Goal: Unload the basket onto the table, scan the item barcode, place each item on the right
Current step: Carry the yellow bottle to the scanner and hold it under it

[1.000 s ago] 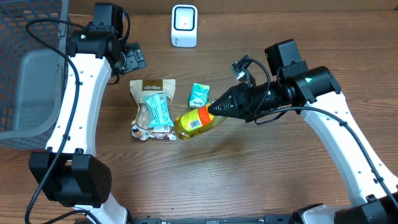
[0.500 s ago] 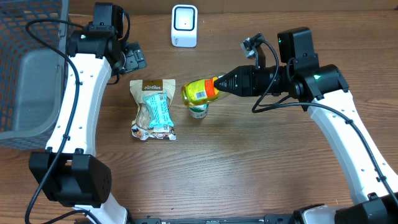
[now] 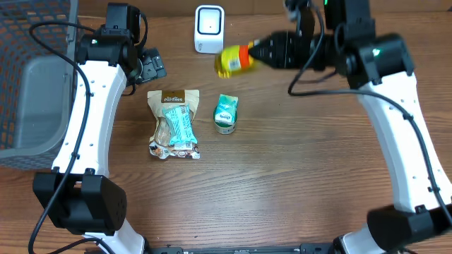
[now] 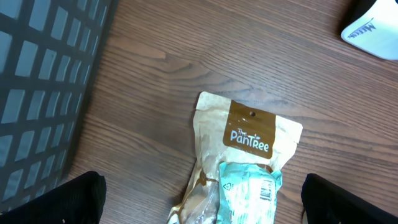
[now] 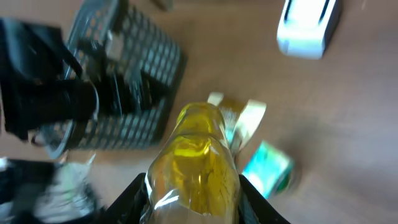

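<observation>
bottle (image 3: 232, 61) yellow, orange label band. scanner (image 3: 209, 29) white. pouch (image 3: 173, 123) tan, brown band, teal insert. small packet (image 3: 226, 113) teal-green. basket (image 3: 25, 28) dark grey grid. table (image 3: 282, 190) brown wood grain.

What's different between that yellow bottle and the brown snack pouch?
The yellow bottle is gripped by the right gripper above the table; the brown pouch lies flat on it, untouched. The bottle is rounded and yellow; the pouch flat, brown and teal. Both are packaged groceries.

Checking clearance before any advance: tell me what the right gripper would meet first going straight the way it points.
Holding the yellow bottle, the right gripper points across, just past the white scanner; the left gripper looks first in line, though heights are unclear.
</observation>
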